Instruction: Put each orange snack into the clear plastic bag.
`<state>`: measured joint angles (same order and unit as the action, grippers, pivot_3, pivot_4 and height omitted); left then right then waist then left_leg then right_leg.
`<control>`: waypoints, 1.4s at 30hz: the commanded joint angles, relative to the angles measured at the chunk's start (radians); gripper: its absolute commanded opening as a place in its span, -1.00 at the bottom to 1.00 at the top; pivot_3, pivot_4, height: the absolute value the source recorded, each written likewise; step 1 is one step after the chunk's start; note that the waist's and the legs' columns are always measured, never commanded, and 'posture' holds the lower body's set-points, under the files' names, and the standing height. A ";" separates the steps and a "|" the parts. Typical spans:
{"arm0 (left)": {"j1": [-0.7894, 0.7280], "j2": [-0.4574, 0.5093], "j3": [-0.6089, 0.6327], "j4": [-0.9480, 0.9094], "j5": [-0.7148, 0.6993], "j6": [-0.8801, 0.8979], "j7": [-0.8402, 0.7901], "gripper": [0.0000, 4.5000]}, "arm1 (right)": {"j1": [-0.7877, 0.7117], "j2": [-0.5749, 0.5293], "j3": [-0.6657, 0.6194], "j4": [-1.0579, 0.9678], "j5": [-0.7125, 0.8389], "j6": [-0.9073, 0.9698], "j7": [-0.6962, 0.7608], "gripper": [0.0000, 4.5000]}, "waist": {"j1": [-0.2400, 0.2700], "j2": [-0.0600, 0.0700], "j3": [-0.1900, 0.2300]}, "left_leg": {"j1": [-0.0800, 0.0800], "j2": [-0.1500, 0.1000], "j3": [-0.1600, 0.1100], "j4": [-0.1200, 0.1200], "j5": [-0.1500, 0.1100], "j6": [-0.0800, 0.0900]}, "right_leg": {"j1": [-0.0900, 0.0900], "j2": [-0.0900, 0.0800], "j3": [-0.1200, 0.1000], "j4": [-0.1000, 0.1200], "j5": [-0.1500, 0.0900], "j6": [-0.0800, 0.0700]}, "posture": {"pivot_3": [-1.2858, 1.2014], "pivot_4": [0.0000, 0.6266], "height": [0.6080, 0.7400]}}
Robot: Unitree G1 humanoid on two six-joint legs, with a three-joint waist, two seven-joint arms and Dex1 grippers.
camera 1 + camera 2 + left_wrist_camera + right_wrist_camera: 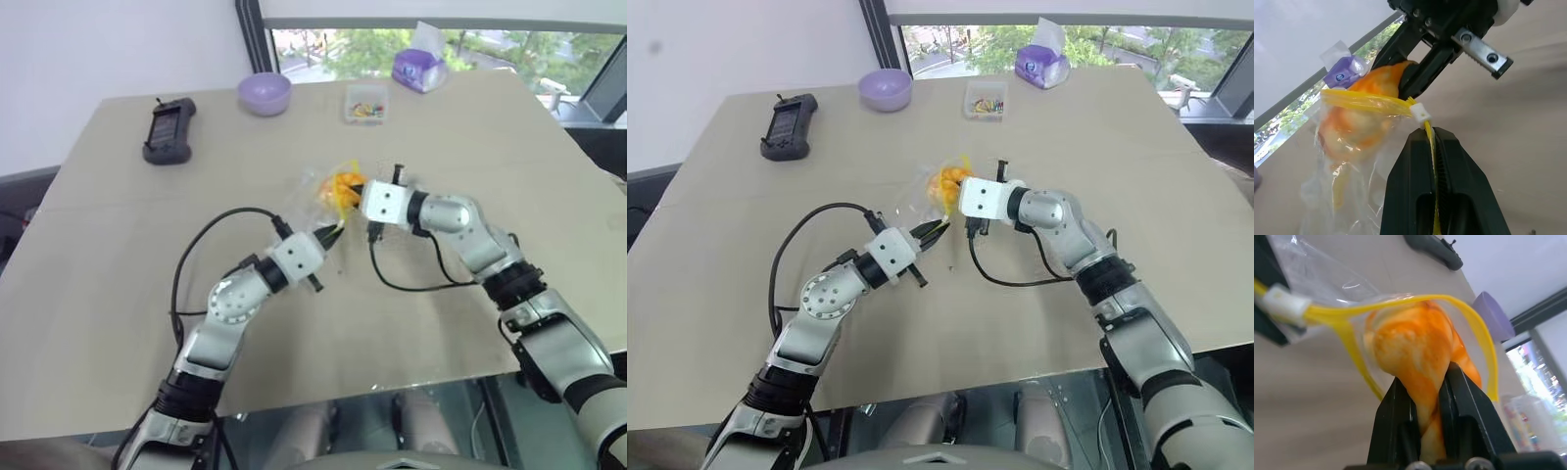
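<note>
Orange snack (1415, 352): in bag mouth, pinched by right hand (1427, 396) | left hand (1434, 147): clamped on clear plastic bag (1347, 147) seal

The clear plastic bag (1337, 161) is thin, crinkly, glossy film with a yellow plastic seal strip (1366, 100), the orange snack (1415, 350) looks soft and matt, and the table (118, 294) is smooth, matt beige.
</note>
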<state>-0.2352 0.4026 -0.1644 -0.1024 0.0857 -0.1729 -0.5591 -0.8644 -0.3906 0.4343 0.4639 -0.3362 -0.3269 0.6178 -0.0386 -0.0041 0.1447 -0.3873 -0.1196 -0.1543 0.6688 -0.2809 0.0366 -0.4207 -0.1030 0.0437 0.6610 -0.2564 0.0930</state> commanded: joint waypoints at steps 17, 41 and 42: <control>-0.019 -0.020 -0.004 -0.006 -0.007 -0.013 0.006 -1.00 | -0.038 0.059 -0.074 0.110 0.188 -0.126 0.223 0.87 | -0.004 0.000 0.000 | 0.001 0.000 0.000 0.000 0.000 0.000 | 0.001 0.000 0.001 0.000 0.000 0.000 | 0.03 -0.52 0.94; -0.037 -0.047 -0.012 0.016 -0.004 -0.020 0.007 -1.00 | -0.034 0.013 -0.162 0.181 0.236 -0.063 0.225 0.95 | -0.006 0.000 0.000 | 0.001 0.001 0.001 0.000 0.000 0.000 | 0.000 0.001 0.002 0.001 0.000 0.000 | 0.03 -0.52 0.94; -0.037 -0.049 -0.014 0.014 -0.003 -0.019 0.008 -1.00 | -0.041 0.023 -0.178 0.174 0.247 -0.055 0.208 0.95 | -0.006 0.000 0.000 | 0.001 0.001 0.001 0.000 0.000 0.000 | 0.000 0.001 0.002 0.001 0.000 0.000 | 0.03 -0.52 0.94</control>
<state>-0.2632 0.3585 -0.1721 -0.0694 0.0857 -0.1756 -0.5585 -0.8865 -0.3808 0.3057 0.7000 -0.1349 -0.3944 0.8446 -0.0443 -0.0041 0.1447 -0.3861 -0.1190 -0.1533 0.6688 -0.2807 0.0365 -0.4203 -0.1024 0.0453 0.6620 -0.2564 0.0930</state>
